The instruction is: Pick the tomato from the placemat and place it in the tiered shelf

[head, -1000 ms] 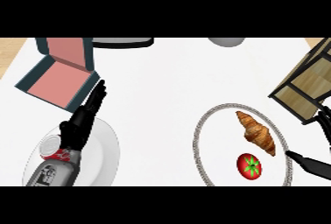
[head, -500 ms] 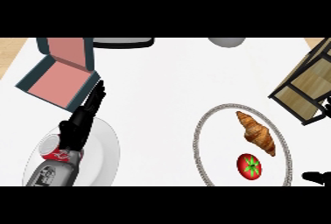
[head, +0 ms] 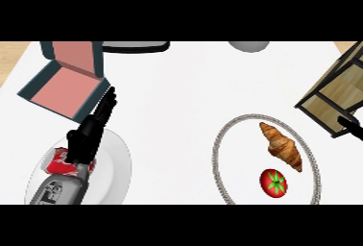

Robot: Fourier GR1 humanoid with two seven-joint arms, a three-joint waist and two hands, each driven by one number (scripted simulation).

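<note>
Red tomato (head: 275, 181), green calyx up, lies near the middle of the oval placemat (head: 217, 158). It is just beside the croissant (head: 282, 146) but not touching it; the croissant lies toward the mat's far end. The tiered shelf (head: 333, 93), wood boards in a dark frame, stands at the counter's right edge, beyond the mat's far right side.

Right hand (head: 350, 126): only a small black part shows at the view's right edge, by the shelf's lower corner and well apart from the tomato. Whether it is open or closed cannot be told, and no object shows in it.

Left hand (head: 89, 134): at rest over the white plate (head: 117, 168) at the left, fingers straight and empty, pointing toward the open pink-lined box (head: 67, 81). A red object (head: 60, 162) lies on the plate under the wrist.

Status (judged): the tomato is not yet grasped, so the whole pick and place remains.

Hazards (judged):
- The tomato is round. Contact from one side only would likely roll it across the mat or off its rim.
- The croissant is close. A wide or slanted approach could push it, or trap it in the grasp.
- The right hand is near the shelf frame. A careless swing could strike or shift the shelf.
- At placement, the dark bars narrow the openings. The tomato could hit a bar, or roll off a board if released near its edge.
</note>
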